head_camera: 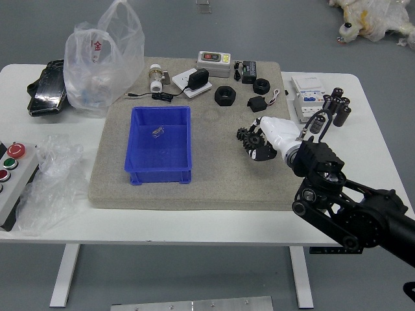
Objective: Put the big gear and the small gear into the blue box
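Black, toothed gear parts (243, 135) sit at the left edge of the right robot hand (279, 133), over the mat (220, 184); whether the hand is clamped on them or merely against them, I cannot tell, nor which gear this is. The blue box (159, 175) lies well apart to the left, its longer sides running near to far, so the coming carry likely goes sideways, leftward, over its right wall.
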You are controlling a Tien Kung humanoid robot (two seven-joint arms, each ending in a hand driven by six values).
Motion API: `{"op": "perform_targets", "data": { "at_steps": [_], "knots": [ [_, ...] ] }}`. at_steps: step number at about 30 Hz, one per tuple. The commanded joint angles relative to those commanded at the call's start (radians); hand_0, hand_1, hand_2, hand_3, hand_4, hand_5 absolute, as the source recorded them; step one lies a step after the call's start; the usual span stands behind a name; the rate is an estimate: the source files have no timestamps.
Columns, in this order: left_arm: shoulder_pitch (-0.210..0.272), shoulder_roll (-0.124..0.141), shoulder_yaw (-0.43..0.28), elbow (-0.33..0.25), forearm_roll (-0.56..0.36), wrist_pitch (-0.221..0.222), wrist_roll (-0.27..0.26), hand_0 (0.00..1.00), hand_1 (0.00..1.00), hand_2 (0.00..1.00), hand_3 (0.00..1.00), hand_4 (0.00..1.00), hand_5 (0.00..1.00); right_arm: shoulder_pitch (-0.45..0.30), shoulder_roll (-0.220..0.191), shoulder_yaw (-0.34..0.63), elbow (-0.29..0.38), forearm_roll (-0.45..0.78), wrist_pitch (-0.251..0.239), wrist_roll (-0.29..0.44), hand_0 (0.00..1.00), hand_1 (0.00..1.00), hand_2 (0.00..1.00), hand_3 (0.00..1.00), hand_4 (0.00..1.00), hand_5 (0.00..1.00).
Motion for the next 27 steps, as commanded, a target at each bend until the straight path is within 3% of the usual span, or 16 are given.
{"op": "perform_targets", "data": {
  "at_steps": [3,9,10,15,16,21,22,27],
  "knots": [
    [0.0,0.0,-0.013,-0.002,0.013,0.0,0.008,0.656,0.576,0.573,0.715,0.679,0.361,0.03,0.025,-0.02,-0.002,0.009,-0.017,0.021,0.292,0.398,0.305,0.368,0.153,0.002],
    [0.001,0.002,-0.057,-0.01,0.056,0.0,0.038,0.656,0.576,0.573,0.715,0.679,0.361,0.148,0.116,-0.131,-0.045,0.102,-0.04,0.134,0.309,0.406,0.309,0.372,0.159,0.002],
    [0.002,0.002,-0.063,-0.011,0.061,0.001,0.042,0.656,0.576,0.573,0.715,0.679,0.361,0.167,0.128,-0.154,-0.056,0.123,-0.041,0.154,0.398,0.426,0.307,0.377,0.168,0.002],
    [0.006,0.005,-0.09,-0.017,0.082,0.003,0.063,0.656,0.576,0.573,0.715,0.679,0.361,0.225,0.177,-0.253,-0.094,0.185,-0.041,0.196,0.398,0.426,0.307,0.377,0.168,0.002],
    [0.007,0.006,-0.095,-0.018,0.086,0.003,0.067,0.656,0.576,0.573,0.715,0.679,0.362,0.234,0.185,-0.271,-0.101,0.192,-0.038,0.197,0.513,0.529,0.468,0.474,0.227,0.002],
    [0.005,0.012,-0.105,-0.02,0.092,0.005,0.074,0.656,0.576,0.573,0.715,0.679,0.362,0.26,0.21,-0.321,-0.131,0.199,0.0,0.176,0.513,0.529,0.468,0.474,0.227,0.002],
    [0.004,0.013,-0.105,-0.02,0.091,0.005,0.074,0.656,0.576,0.573,0.715,0.679,0.362,0.263,0.212,-0.326,-0.136,0.194,0.007,0.17,0.688,0.765,0.815,0.836,0.494,0.128],
    [0.004,0.015,-0.111,-0.022,0.096,0.004,0.079,0.656,0.576,0.573,0.715,0.679,0.362,0.27,0.224,-0.344,-0.152,0.159,0.009,0.154,0.688,0.765,0.815,0.836,0.494,0.128]
  ]
}}
